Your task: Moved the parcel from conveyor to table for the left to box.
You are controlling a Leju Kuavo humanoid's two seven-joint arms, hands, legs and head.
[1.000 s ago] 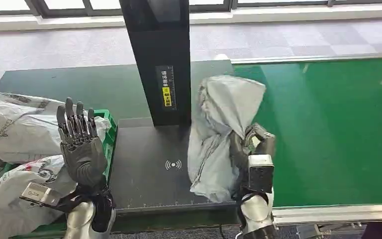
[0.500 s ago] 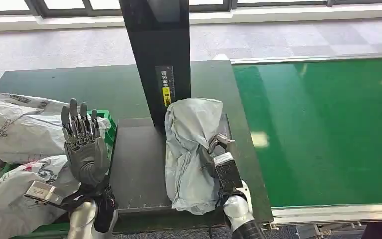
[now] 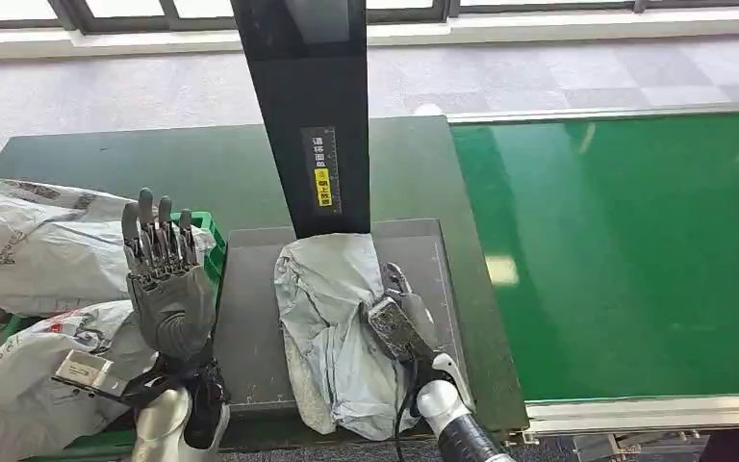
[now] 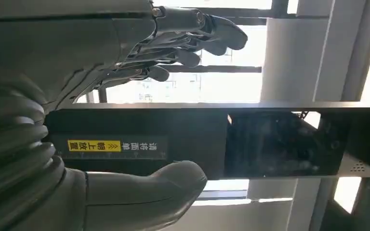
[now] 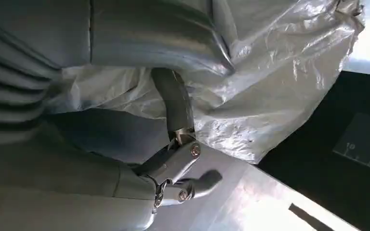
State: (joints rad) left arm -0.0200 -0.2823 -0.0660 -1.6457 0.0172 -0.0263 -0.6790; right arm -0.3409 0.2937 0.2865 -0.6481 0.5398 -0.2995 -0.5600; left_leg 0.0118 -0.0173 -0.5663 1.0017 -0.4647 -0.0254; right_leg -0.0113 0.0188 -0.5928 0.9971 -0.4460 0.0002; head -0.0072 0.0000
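Releasing the grey parcel (image 3: 332,327) on the table (image 3: 255,318), your right hand (image 3: 396,313) lets go of it; left hand (image 3: 165,279) spread, holding nothing.

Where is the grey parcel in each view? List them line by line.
Head view: grey parcel lies on the dark platform, being released by the right hand.
Left wrist view: not in it.
Right wrist view: crinkled parcel beyond the fingers.
Shared landmark: black post with yellow label.
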